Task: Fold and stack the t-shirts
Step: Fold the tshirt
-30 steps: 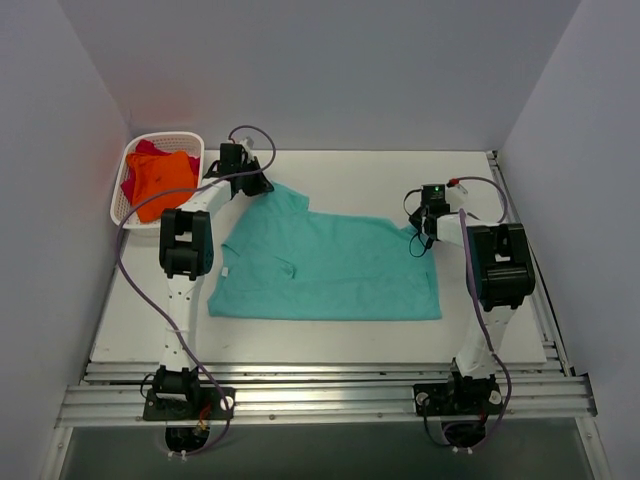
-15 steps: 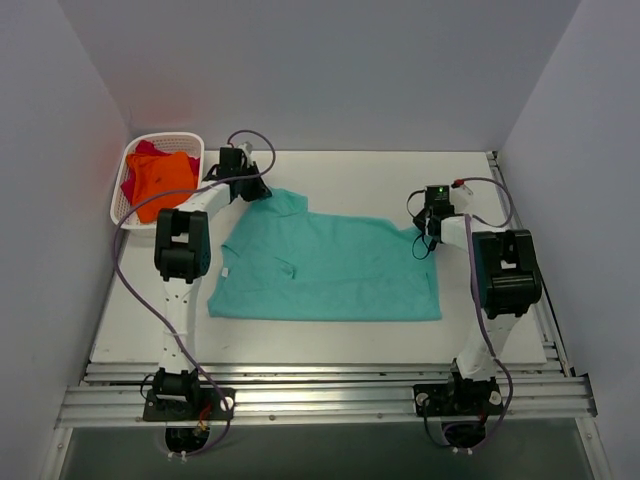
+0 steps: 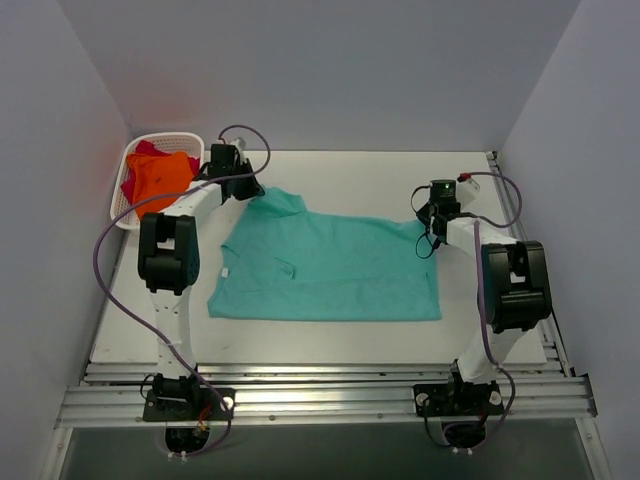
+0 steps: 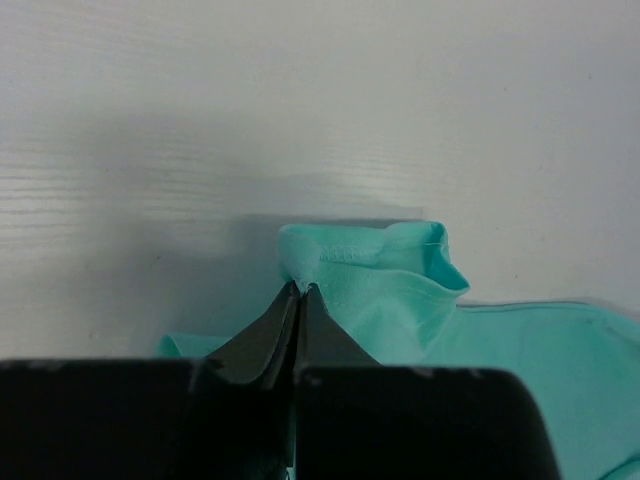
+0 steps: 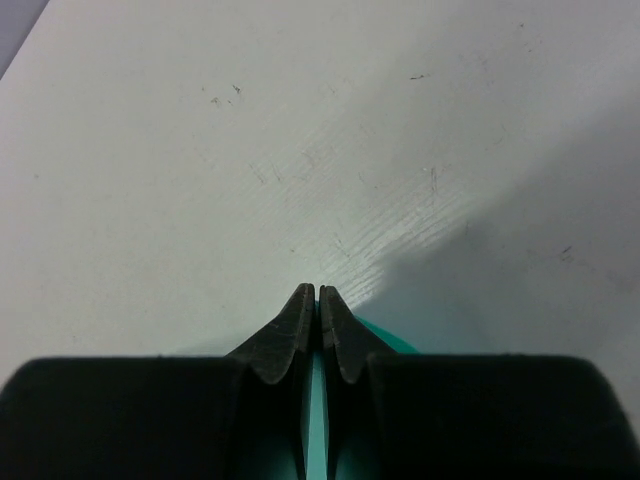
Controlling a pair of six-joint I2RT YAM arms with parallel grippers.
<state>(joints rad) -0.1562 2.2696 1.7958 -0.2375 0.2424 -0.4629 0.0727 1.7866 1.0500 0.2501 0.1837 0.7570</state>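
Folding has barely begun: teal tee (image 3: 325,270) lies flat mid-table, left gripper (image 3: 248,189) pinching its far-left corner, right gripper (image 3: 428,231) clamped on its far-right corner, while orange tee (image 3: 160,178) and magenta tee (image 3: 143,150) wait in the basket (image 3: 125,207), nothing stacked.

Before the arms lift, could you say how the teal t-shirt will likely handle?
Probably floppy: the teal t-shirt puckers where the left gripper pinches it. Likely light, lying thin and flat. It may sag between that and the right gripper.
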